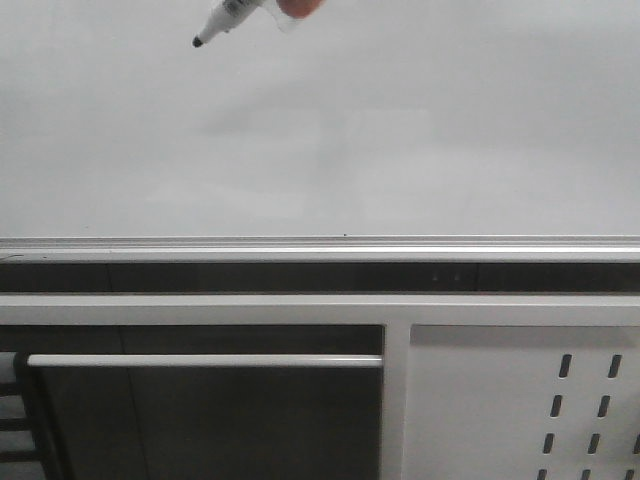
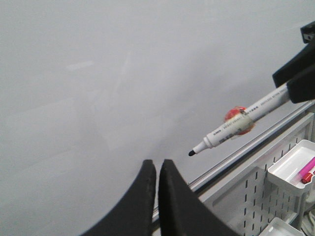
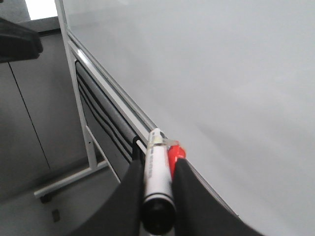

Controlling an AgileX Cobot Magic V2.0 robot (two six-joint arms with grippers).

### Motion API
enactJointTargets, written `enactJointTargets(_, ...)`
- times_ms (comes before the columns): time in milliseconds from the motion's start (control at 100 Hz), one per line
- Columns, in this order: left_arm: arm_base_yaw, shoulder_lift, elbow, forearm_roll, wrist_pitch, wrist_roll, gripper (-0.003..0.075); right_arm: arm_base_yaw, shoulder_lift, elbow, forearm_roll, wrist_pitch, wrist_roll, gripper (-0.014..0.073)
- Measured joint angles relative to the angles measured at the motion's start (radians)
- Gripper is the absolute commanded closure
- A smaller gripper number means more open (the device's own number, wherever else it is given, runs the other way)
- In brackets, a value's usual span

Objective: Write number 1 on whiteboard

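The whiteboard fills the upper part of the front view, and the surface in sight is blank; the number 1 is not in view. A white marker pen with a black tip slants down from the top edge, tip close to the board. My right gripper is shut on the marker pen, which has a red piece taped to its barrel. In the left wrist view the marker pen hangs in front of the whiteboard. My left gripper is shut and empty, beside and apart from the pen.
A silver tray rail runs under the board. Below it are a white perforated panel and a horizontal bar. White bins, one holding a pink pen, hang on the panel. The board's stand leg reaches the floor.
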Motion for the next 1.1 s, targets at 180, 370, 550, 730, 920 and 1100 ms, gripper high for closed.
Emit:
enactJointTargets(180,0.000,0.000,0.002,0.000,0.004,-0.004,0.0738,0.066,-0.061,0.210,-0.002,-0.270,0.000,0.0654)
enactJointTargets(370,0.000,0.000,0.002,0.000,0.004,-0.004,0.0738,0.103,-0.075,0.379,0.017,-0.556,0.000,0.0654)
enactJointTargets(550,0.000,0.000,0.002,0.000,0.005,-0.004,0.0738,0.110,-0.075,0.456,0.031,-0.711,-0.030,0.0654)
enactJointTargets(730,0.000,0.000,0.004,0.000,0.021,-0.004,0.0738,0.110,-0.075,0.461,0.046,-0.775,-0.092,0.0654)
enactJointTargets(920,0.000,0.000,0.004,0.000,0.025,-0.004,0.0738,0.110,-0.075,0.461,0.115,-0.823,-0.164,0.0654)
enactJointTargets(1100,0.000,0.000,0.004,0.000,0.028,-0.022,0.0738,0.110,-0.075,0.461,0.138,-0.866,-0.183,0.0654)
